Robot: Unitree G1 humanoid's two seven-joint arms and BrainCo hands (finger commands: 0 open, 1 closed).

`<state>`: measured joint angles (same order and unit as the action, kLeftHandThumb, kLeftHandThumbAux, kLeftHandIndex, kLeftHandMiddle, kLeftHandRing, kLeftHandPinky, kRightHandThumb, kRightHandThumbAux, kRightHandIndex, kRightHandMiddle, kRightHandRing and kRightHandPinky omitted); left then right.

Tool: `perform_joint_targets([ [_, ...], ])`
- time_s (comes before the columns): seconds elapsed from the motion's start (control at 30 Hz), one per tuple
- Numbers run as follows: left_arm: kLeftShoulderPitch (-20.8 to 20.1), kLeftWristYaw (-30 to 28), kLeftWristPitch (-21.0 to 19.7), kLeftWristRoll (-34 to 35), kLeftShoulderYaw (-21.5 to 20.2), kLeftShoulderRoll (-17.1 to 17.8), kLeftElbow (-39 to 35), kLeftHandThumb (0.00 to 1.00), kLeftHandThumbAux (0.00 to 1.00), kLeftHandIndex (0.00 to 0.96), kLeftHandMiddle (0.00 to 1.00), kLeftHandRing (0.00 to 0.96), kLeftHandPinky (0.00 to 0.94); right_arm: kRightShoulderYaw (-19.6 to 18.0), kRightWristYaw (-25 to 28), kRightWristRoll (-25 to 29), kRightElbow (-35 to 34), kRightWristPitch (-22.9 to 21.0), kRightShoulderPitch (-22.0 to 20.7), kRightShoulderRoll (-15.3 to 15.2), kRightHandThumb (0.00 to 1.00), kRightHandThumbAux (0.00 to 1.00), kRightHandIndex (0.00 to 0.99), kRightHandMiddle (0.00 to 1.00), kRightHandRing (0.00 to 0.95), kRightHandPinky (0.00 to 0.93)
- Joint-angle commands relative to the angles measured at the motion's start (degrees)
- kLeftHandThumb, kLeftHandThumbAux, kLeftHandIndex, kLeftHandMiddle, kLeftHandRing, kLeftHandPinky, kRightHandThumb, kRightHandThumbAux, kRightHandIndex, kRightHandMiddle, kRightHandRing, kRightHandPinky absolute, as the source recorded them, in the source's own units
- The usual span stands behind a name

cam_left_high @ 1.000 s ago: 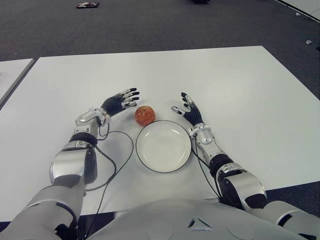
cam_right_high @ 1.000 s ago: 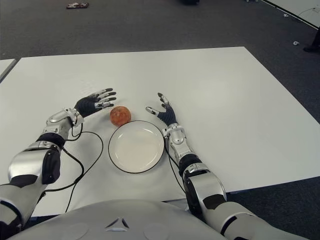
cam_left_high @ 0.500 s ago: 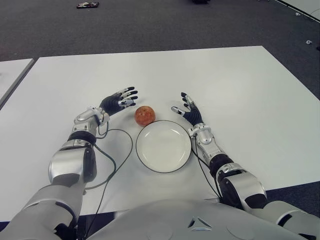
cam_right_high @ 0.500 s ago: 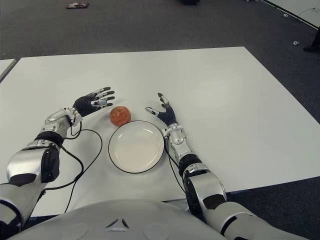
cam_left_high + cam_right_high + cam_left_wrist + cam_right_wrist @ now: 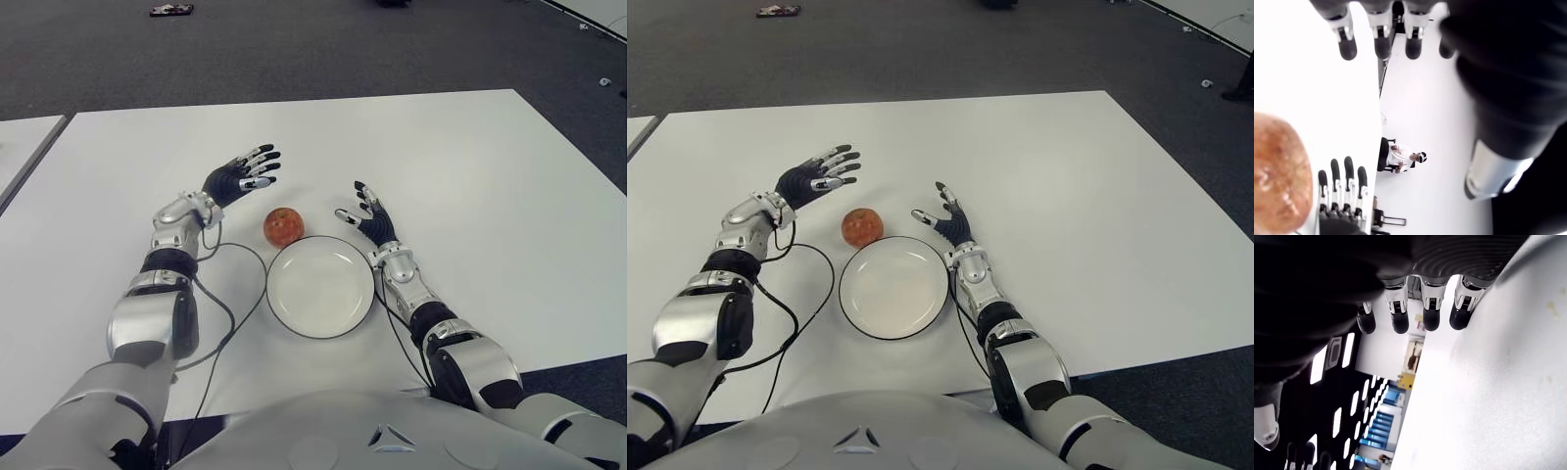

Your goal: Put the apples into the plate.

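Left hand (image 5: 242,172) is lifting up and away from the apple (image 5: 283,226) versus a second ago, fingers spread, gripping nothing. Apple is sitting on the table (image 5: 470,176) at the hand's 5 o'clock, touching the plate (image 5: 321,286) rim at 11 o'clock. Right hand (image 5: 370,218) is holding splayed, empty, at plate's 1 o'clock.

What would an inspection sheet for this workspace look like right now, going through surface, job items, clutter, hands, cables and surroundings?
Surface: white table, bare apart from the job's things.
Job's things: one apple on the table, just beyond the plate rim; plate holds nothing.
Clutter: nothing seen on the table.
Hands: left hand open, raised beyond and left of the apple; right hand open beside the plate's right edge.
Cables: black cable loops from the left arm across the table.
Surroundings: dark carpet; small object on the floor.
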<state>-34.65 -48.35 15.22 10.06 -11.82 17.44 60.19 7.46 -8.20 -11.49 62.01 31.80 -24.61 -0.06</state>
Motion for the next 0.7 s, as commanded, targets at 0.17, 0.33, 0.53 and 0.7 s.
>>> perform_joint_targets([
  [0.17,3.7,6.0,7.5,-4.7,4.5,-1.5,-2.5,0.0,0.08,0.0,0.0,0.0,0.0,0.6,1.0,-0.5,1.8,-3.1,1.5,0.8,0.057,0.533,0.0,0.0,0.0,0.0],
  [0.33,4.5,8.4,11.9,-6.9,6.3,-1.2,-2.1,0.0,0.097,0.0,0.0,0.0,0.0,0.6,0.6,-0.6,1.7,-2.9,1.8,0.9,0.059,0.529,0.0,0.0,0.0,0.001],
  [0.53,4.2,10.4,15.5,-9.7,8.8,-0.6,-0.5,0.0,0.129,0.0,0.0,0.0,0.0,0.3,0.7,-0.3,1.7,-2.5,1.9,0.9,0.069,0.536,0.0,0.0,0.0,0.0],
  [0.7,4.0,10.8,18.2,-10.3,9.4,-0.4,0.6,0.0,0.153,0.0,0.0,0.0,0.0,0.1,0.8,0.0,1.8,-2.3,1.9,0.8,0.074,0.541,0.0,0.0,0.0,0.0],
])
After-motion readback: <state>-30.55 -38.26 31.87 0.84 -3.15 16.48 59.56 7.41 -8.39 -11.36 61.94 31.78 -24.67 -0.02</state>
